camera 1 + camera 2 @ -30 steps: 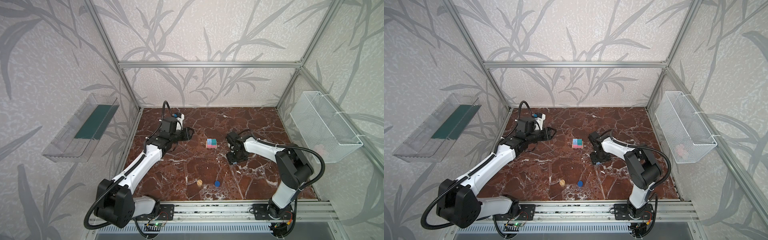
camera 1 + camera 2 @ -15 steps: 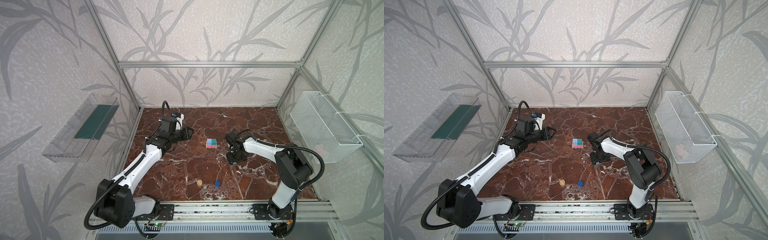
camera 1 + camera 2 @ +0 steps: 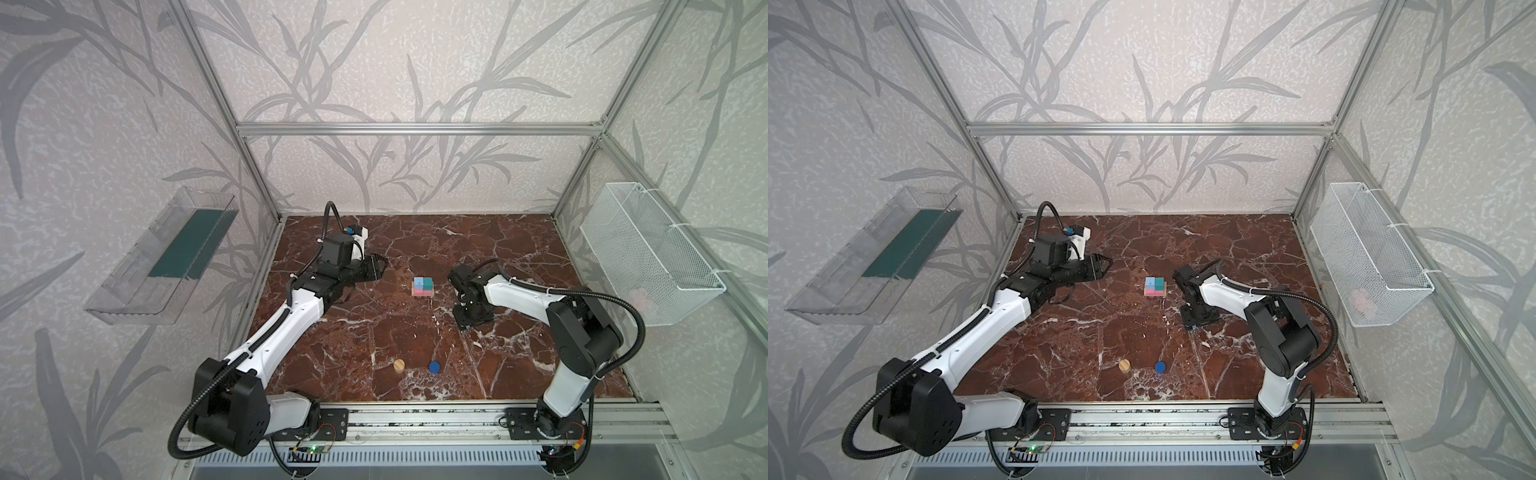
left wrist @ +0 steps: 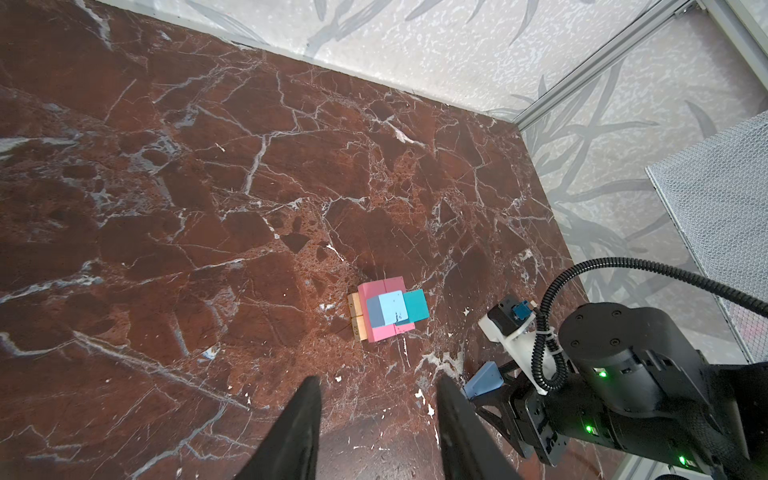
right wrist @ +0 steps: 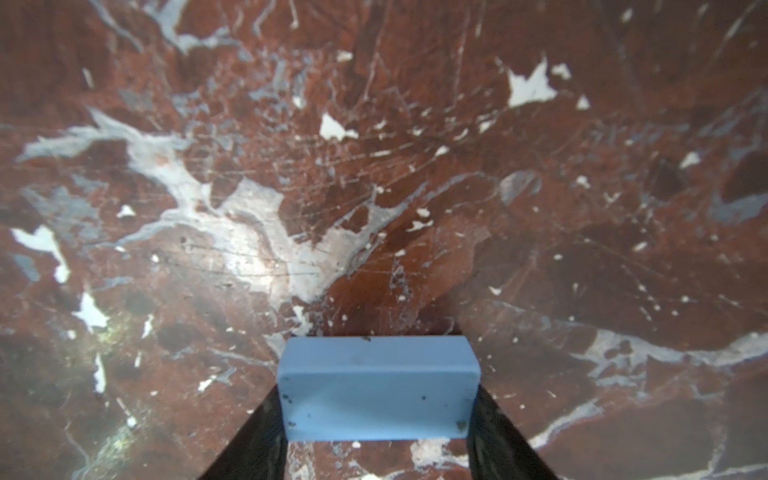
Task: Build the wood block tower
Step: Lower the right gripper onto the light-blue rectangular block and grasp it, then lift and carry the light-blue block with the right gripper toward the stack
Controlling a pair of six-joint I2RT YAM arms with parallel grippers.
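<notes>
one light blue block [image 5: 376, 386] rests on the table [image 5: 374, 166], squeezed by the jaws of the right gripper [image 3: 467, 324] just right of mid-frame in both top views — next, lift it gently onto the tower [image 3: 423, 286] at mid-frame — the left gripper [image 4: 378, 395] is spread, holding nothing.

Leaf-patterned walls [image 3: 415, 62] — red marble floor [image 3: 498, 241]
</notes>
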